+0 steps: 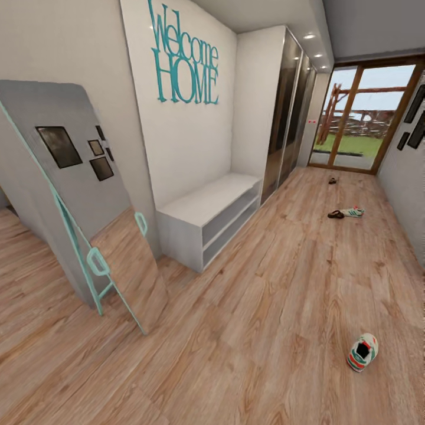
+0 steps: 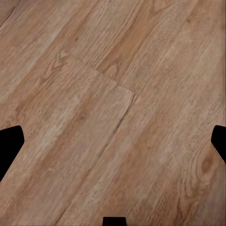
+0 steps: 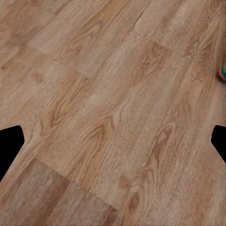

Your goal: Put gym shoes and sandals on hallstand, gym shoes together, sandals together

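One cream-white gym shoe (image 1: 362, 352) with green and red accents lies on the wood-plank corridor floor (image 1: 265, 307) at the near right. The second gym shoe (image 1: 353, 212) lies farther down the corridor, with a dark brown sandal (image 1: 335, 214) touching its left side. The other sandal (image 1: 333, 180) sits near the glass door. My left gripper (image 2: 113, 143) hangs open over bare planks. My right gripper (image 3: 113, 143) is open too, with an edge of a gym shoe (image 3: 222, 73) at the frame's border. The hallstand is in view.
The plain white two-shelf hallstand (image 1: 206, 215) stands against the left wall under a "Welcome HOME" sign (image 1: 184, 56). A teal-framed mirror (image 1: 88, 200) leans at the near left. A tall wardrobe (image 1: 289, 118) runs along the left wall and a glass door (image 1: 360, 118) closes the far end.
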### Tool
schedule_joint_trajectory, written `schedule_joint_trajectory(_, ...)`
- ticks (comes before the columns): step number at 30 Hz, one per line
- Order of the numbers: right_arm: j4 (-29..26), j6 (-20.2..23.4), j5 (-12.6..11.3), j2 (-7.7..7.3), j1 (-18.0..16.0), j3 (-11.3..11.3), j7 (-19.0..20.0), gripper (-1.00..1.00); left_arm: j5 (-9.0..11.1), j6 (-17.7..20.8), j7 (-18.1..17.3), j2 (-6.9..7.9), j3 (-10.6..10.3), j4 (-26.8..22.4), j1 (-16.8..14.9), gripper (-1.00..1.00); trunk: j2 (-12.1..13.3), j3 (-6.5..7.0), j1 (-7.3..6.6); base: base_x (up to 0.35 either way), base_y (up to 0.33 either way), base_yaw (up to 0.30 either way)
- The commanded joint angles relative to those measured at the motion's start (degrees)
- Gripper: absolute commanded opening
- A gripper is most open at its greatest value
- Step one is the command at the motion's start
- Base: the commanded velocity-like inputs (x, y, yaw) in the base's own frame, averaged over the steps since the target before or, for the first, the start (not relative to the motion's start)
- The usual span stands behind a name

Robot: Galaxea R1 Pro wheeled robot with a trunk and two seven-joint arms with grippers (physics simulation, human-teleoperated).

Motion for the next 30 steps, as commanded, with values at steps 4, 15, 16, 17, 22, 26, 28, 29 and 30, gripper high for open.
schedule_joint_trajectory(4, 0.05, -0.18, -0.01, 0.01, -0.04, 0.0, -0.03, 1.0, 0.03, -0.17, -0.07, 0.02, 0.01, 0.03, -0.02, 1.0, -0.02, -0.34, 0.03, 0.334, 0.0, -0.193)
schedule_joint_trajectory(15, 0.05, -0.18, -0.01, 0.01, -0.04, 0.04, -0.03, 1.0, 0.02, -0.18, -0.07, 0.02, 0.01, 0.16, -0.02, 1.0, -0.02, -1.15, 0.03, 0.221, 0.0, -0.193)
schedule_joint_trajectory(16, 0.05, -0.18, -0.01, 0.01, -0.04, 0.05, -0.03, 1.0, 0.02, -0.17, -0.07, 0.02, 0.01, 0.17, -0.02, 1.0, -0.02, -1.22, 0.03, 0.072, 0.0, -0.193)
schedule_joint_trajectory(17, 0.05, -0.18, -0.01, 0.01, -0.04, 0.05, -0.03, 1.0, 0.02, -0.18, -0.07, 0.03, 0.01, 0.19, -0.02, 1.0, -0.02, -1.29, 0.03, 0.029, 0.0, -0.193)
schedule_joint_trajectory(22, 0.05, -0.18, -0.01, 0.01, -0.04, 0.06, -0.03, 1.0, 0.02, -0.2, -0.07, 0.03, 0.01, 0.27, -0.02, 1.0, -0.02, -1.66, 0.03, 0.012, 0.0, -0.193)
schedule_joint_trajectory(26, 0.05, -0.18, -0.01, 0.01, -0.04, 0.02, -0.03, 1.0, 0.02, -0.17, -0.07, 0.04, 0.01, 0.29, -0.02, 1.0, -0.02, -1.95, 0.03, 0.003, 0.0, -0.193)
schedule_joint_trajectory(28, 0.05, -0.18, -0.01, 0.01, -0.04, 0.03, -0.03, 1.0, 0.01, -0.17, -0.07, 0.04, 0.01, 0.31, -0.02, 1.0, -0.02, -2.09, 0.03, 0.001, 0.0, -0.193)
schedule_joint_trajectory(29, 0.05, -0.18, -0.01, 0.01, -0.04, 0.04, -0.03, 1.0, 0.01, -0.17, -0.07, 0.04, 0.01, 0.32, -0.02, 1.0, -0.02, -2.17, 0.03, 0.001, 0.0, -0.193)
schedule_joint_trajectory(30, 0.05, -0.18, -0.01, 0.01, -0.04, 0.04, -0.03, 1.0, 0.01, -0.17, -0.07, 0.04, 0.01, 0.33, -0.02, 1.0, -0.02, -2.24, 0.03, 0.0, 0.0, -0.193)
